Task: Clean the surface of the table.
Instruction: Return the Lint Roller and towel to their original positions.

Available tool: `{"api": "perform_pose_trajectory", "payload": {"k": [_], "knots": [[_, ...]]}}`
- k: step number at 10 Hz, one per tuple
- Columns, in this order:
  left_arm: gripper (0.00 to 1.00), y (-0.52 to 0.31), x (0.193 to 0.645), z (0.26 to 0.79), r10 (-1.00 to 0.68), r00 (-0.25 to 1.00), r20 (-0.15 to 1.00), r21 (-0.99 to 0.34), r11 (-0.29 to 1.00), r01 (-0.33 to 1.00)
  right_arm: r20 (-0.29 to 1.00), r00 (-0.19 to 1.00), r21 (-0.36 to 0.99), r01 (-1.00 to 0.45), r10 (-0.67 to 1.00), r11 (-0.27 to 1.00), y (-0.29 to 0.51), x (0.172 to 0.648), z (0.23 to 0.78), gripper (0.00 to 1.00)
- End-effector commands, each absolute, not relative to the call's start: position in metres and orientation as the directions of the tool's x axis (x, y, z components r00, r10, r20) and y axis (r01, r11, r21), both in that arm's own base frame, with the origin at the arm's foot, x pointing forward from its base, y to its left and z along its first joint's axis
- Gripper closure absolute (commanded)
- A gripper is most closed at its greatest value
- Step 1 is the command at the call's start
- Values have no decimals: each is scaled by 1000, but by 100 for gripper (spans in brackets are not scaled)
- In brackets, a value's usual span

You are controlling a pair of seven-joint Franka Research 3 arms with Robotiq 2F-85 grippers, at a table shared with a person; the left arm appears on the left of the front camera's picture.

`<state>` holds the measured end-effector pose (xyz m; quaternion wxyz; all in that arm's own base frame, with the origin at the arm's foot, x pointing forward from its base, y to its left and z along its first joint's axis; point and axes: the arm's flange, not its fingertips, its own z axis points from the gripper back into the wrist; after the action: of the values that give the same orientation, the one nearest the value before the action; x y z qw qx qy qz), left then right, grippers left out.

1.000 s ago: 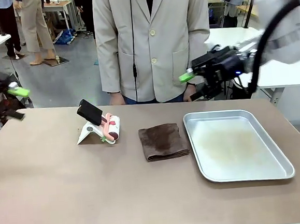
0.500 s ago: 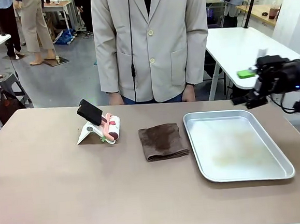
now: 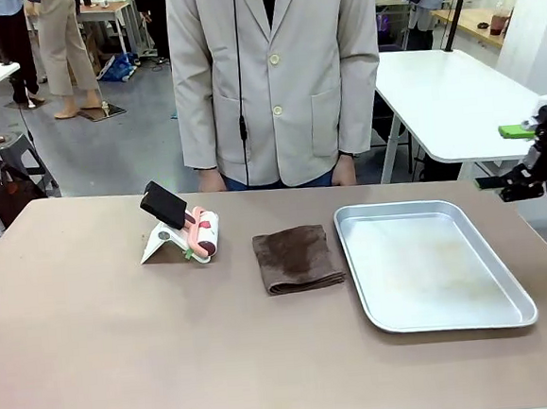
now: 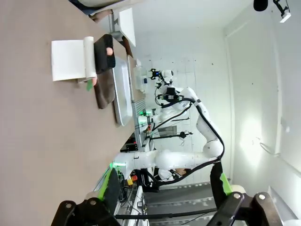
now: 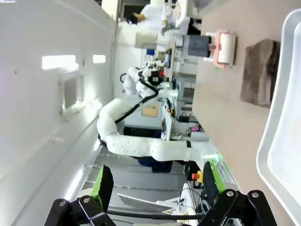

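So the big tan surface [image 3: 171, 345] takes up pretty much the whole lower half of the front view, running edge to edge with a person in a light blazer [image 3: 276, 76] standing right behind its far side. Going left to right on it: there's a lint roller [image 3: 203, 235] with a black handle lying on a little white stand [image 3: 163, 243], left of center toward the far edge. Just beside that, near the middle, is a folded brown cloth [image 3: 297, 258] lying flat. Right next to the cloth, apart from it by a thin gap, sits a silver metal tray [image 3: 434, 264] with nothing on it that I can make out. Way over at the right edge of the front view, the right pincer [image 3: 516, 157] hangs off beyond the surface's corner, green pads spread apart, holding nothing. The right wrist view shows the same pincer's fingers [image 5: 103, 182] wide open on air. The left pincer [image 4: 167, 186] in its own wrist view is spread wide too, empty, with the surface off to one side.
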<state>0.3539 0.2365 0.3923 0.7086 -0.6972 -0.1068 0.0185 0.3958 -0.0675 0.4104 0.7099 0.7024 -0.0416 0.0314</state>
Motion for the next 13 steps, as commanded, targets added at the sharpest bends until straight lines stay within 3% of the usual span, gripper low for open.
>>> {"api": "perform_pose_trajectory", "payload": {"k": [1,2,13], "knots": [[0,238,366,397,190,975,116,-992,-21,122,123,985,992,-121,-119,27,-64,393,403,0],[0,237,354,392,175,977,125,-992,27,123,103,995,995,-103,-14,11,-67,396,410,0],[0,237,354,392,175,977,125,-992,27,123,103,995,995,-103,-14,11,-67,396,410,0]]}}
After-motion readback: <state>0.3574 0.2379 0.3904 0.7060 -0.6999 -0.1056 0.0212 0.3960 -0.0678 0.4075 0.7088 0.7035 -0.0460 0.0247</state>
